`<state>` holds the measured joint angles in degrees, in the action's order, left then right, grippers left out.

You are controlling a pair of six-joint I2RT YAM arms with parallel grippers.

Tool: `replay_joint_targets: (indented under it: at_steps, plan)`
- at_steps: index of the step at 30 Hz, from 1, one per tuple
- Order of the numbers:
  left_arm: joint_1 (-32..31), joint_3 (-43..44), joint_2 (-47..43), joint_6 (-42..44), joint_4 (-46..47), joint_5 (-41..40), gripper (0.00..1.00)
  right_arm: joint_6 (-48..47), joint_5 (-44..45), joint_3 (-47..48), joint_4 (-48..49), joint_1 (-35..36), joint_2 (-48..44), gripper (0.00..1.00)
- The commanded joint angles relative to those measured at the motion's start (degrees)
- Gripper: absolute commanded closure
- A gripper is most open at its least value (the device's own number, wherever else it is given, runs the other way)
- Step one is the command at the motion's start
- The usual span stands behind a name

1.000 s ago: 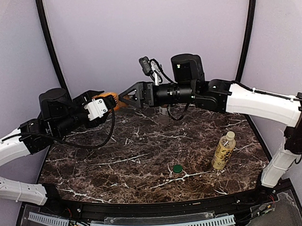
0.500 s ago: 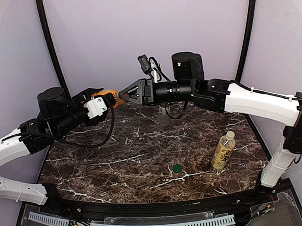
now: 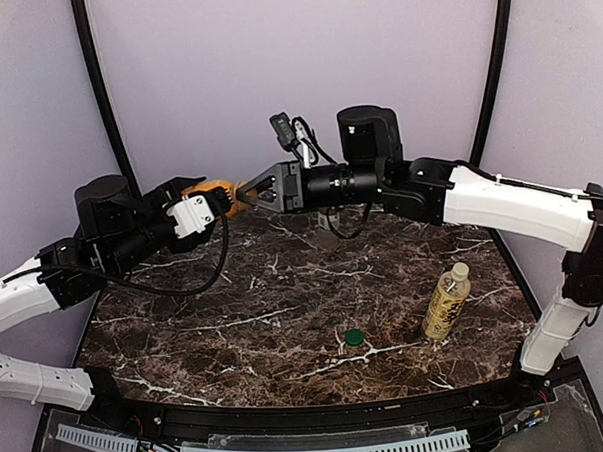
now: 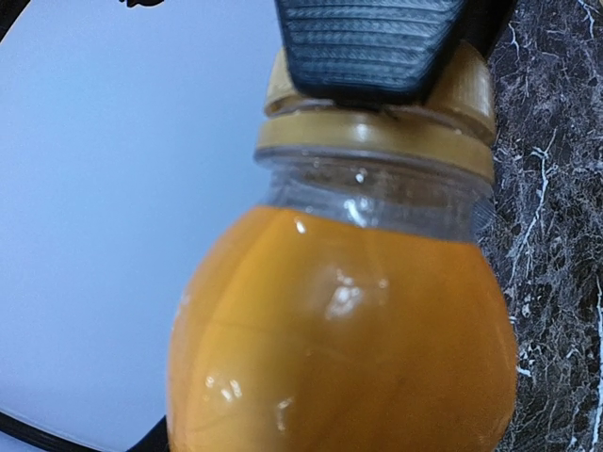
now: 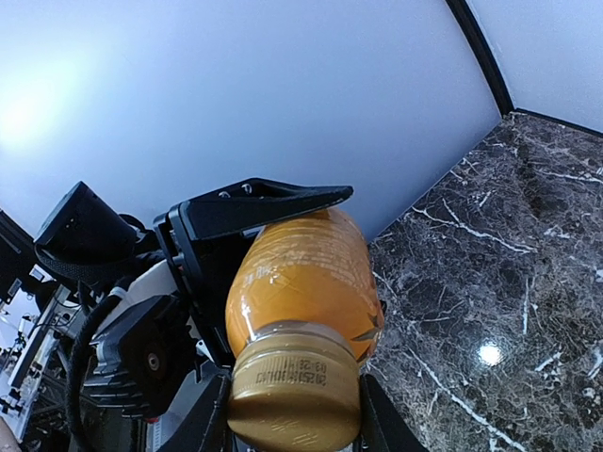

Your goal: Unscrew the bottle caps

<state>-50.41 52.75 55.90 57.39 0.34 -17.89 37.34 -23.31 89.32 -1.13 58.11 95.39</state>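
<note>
Right gripper: clamped on the gold screw cap of a short orange plastic bottle.
Left gripper: closed around that bottle's body, holding it sideways in the air, left of the middle.
Dark marble worktop: a tall yellow-labelled plastic bottle stands at right, with a loose green cap nearby.

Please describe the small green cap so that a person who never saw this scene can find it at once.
On the dark marble table, look near the near edge, about the middle. The green cap lies there alone, left of the standing yellow-labelled bottle. It is the only small, flat, green thing; the orange bottle is held in the air.
</note>
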Motion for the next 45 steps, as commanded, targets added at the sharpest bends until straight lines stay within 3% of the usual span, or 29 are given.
replay_joint_targets:
  at_steps: [1, 4, 7, 11, 21, 27, 33, 42, 45]
  plan:
    - [-0.2, 1.1, -1.2, -4.2, -5.3, 2.7, 0.86, -9.1, -1.7, 3.2, -2.6, 0.5, -0.2, 1.0]
    - [-0.2, 4.1, -0.8, -8.1, -14.1, 10.0, 0.87, -23.3, -0.9, 4.2, -5.8, 2.9, -1.3, 1.0]
    - [-0.2, 6.5, -0.3, -12.6, -23.7, 16.3, 0.89, -45.6, -0.3, 1.9, -7.8, 7.0, -3.9, 1.0]
    - [-0.2, 7.4, -0.3, -14.4, -30.3, 24.5, 0.89, -66.8, 5.1, -3.2, -9.0, 12.2, -7.2, 1.0]
    - [-0.2, 8.0, 0.0, -14.4, -37.6, 30.7, 0.89, -95.5, 22.9, -5.8, -15.7, 18.2, -9.0, 1.0]
    - [-0.2, 6.7, -0.4, -13.5, -37.8, 30.3, 0.89, -103.0, 31.8, -6.8, -16.9, 20.2, -9.4, 1.0]
    - [-0.2, 5.4, -1.0, -12.3, -38.2, 29.6, 0.89, -106.4, 34.2, -9.1, -14.5, 20.5, -13.1, 1.0]
    - [-0.2, 3.7, -2.1, -11.9, -37.1, 27.8, 0.89, -101.9, 34.7, -12.7, -11.3, 20.4, -18.1, 1.0]
    - [0.0, 3.1, -2.6, -12.8, -34.8, 26.4, 0.89, -96.5, 35.0, -13.3, -9.5, 20.0, -18.7, 1.0]
